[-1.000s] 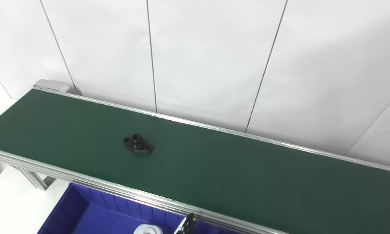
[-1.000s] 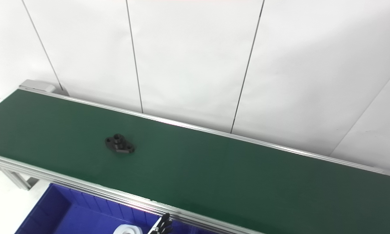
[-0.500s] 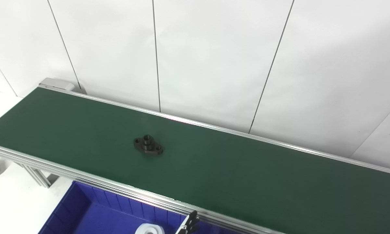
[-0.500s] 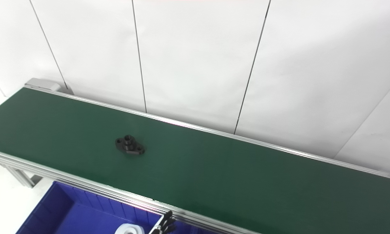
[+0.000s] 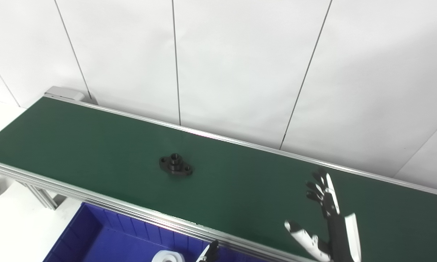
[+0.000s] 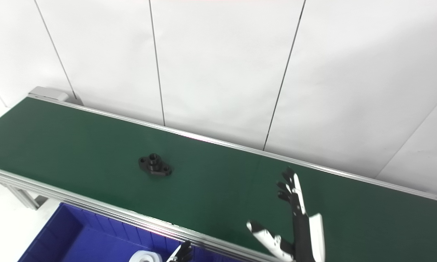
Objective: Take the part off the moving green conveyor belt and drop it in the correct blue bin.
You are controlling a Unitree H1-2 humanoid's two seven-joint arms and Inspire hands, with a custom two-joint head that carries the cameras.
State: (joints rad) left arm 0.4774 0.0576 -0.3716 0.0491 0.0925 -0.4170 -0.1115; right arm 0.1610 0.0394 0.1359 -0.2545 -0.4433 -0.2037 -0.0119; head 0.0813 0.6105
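One long green belt fills most of the scene, running from the upper left down toward the lower right between two silver rails. Behind it stands a white panelled wall with thin dark seams.

Below the near rail, at the bottom left, sits a blue bin with ribbed inner walls. A white part lies inside it at the picture's lower edge, only its top showing.

Over the belt's right portion hangs the right hand, its arm coming up from the bottom edge. It is released: the dark fingers point up and away, spread apart, and the white thumb sticks out to the left, well clear of them. It holds nothing.

Near the belt's middle, toward the left, lies the black part, a small flange with a raised round hub and a hole at each end. It rests flat on the green surface, well apart from the right hand and between the two rails.

Smallest of all, the left hand shows only as a few dark fingertips at the bottom edge, just beside the white part in the bin; whether it is released or clenched cannot be told.
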